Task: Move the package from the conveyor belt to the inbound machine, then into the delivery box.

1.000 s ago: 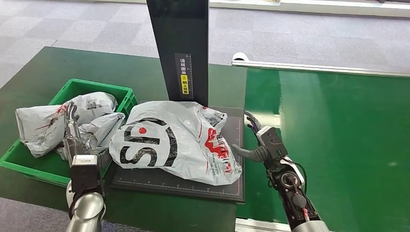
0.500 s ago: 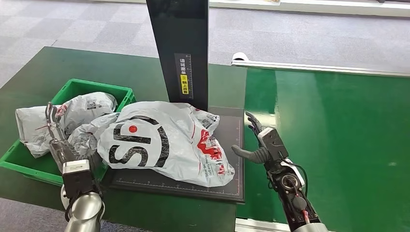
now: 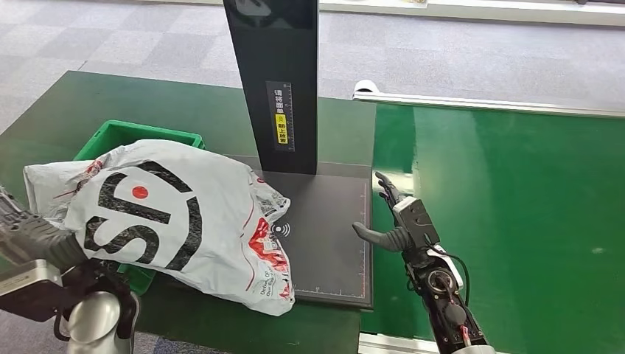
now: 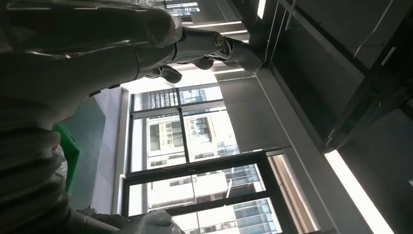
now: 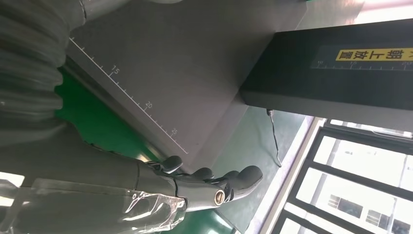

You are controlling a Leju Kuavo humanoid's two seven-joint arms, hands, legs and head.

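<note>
The grey SF package (image 3: 177, 217) lies at the left of the frame, half over the green delivery box (image 3: 118, 136), half on the black scanner plate (image 3: 324, 221). The left hand (image 3: 33, 240) seems to grip its edge; the hold is hidden. The right hand (image 3: 394, 214), at the plate's right edge, holds nothing, fingers apart.

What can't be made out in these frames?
- Left hand contact with the package, head view: thumb tip hidden behind the bag.
- Green delivery box contents, head view: the package covers most of it.
- Small print on the package label, head view: too small to read.
</note>
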